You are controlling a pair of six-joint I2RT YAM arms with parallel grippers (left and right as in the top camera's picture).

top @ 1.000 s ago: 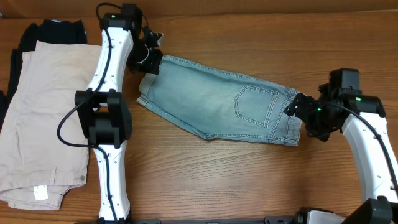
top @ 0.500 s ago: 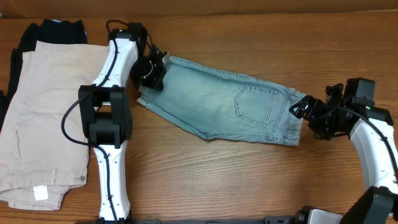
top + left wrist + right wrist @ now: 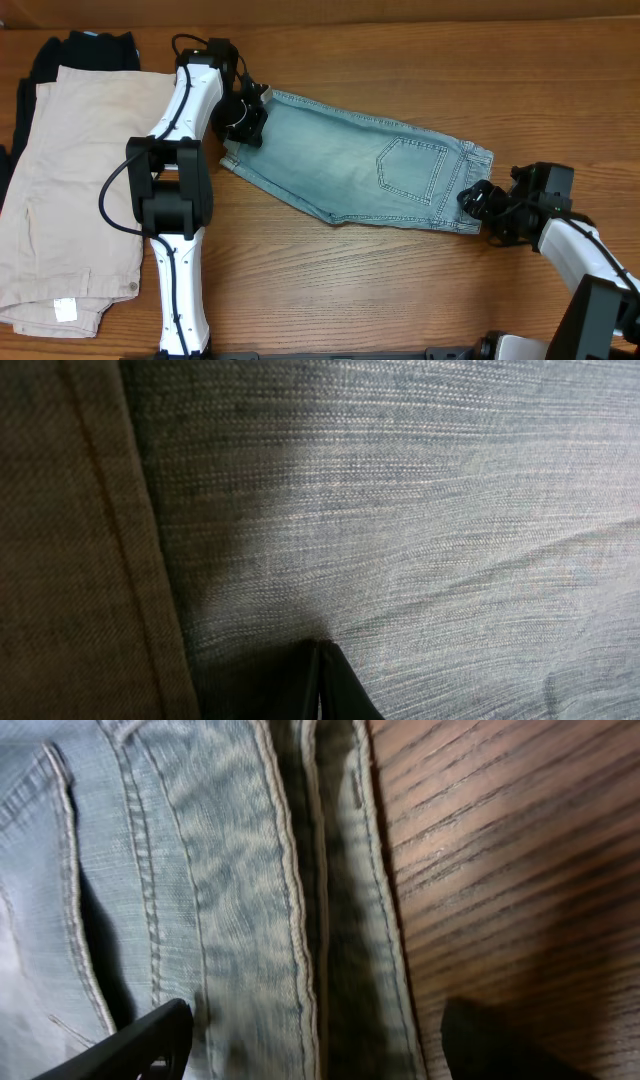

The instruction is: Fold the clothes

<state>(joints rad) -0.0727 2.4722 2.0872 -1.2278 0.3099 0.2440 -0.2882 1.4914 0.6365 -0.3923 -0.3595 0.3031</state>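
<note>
Overhead: the right gripper (image 3: 478,198) has moved to the shorts (image 3: 340,160) waistband, fingers open. A grasp seems next. The left gripper (image 3: 247,118) stays closed.

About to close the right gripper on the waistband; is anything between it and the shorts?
Nothing visible. The right gripper is open and straddles the shorts at the waistband, one finger over denim, the other over bare table. The beige trousers lie at the far end, beyond the left arm.
</note>
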